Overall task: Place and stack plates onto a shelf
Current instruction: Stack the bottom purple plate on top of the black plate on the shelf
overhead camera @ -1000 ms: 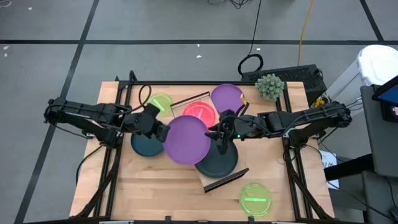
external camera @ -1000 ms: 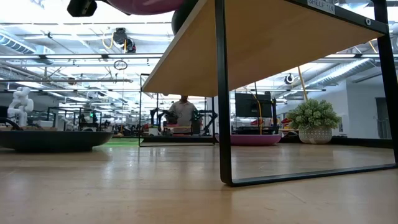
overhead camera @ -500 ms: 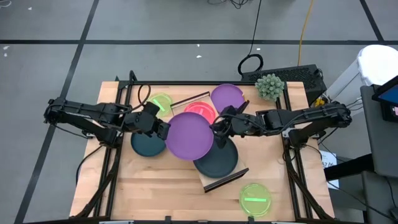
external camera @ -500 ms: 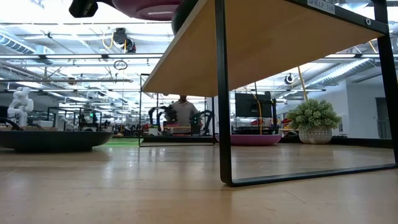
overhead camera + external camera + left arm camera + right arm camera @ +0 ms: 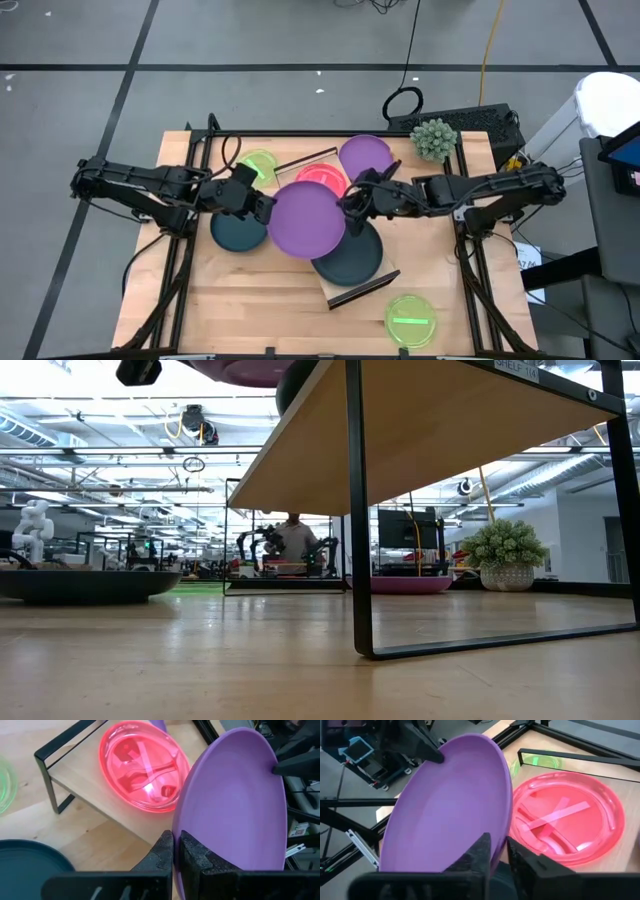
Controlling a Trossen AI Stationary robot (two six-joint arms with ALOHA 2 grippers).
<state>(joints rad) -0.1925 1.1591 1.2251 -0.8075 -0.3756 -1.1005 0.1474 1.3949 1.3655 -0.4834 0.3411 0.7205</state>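
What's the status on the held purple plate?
Left gripper shut on purple plate; right gripper at opposite rim, jaws astride it. Plate above shelf, over pink plate and dark plate.

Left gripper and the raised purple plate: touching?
Touching. The left wrist view shows the left gripper with its fingers pinched shut on the purple plate's rim.

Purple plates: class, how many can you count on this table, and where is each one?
2. One purple plate is held at its rims by both arms above the shelf; the other lies at the table's far side. None seem hidden.
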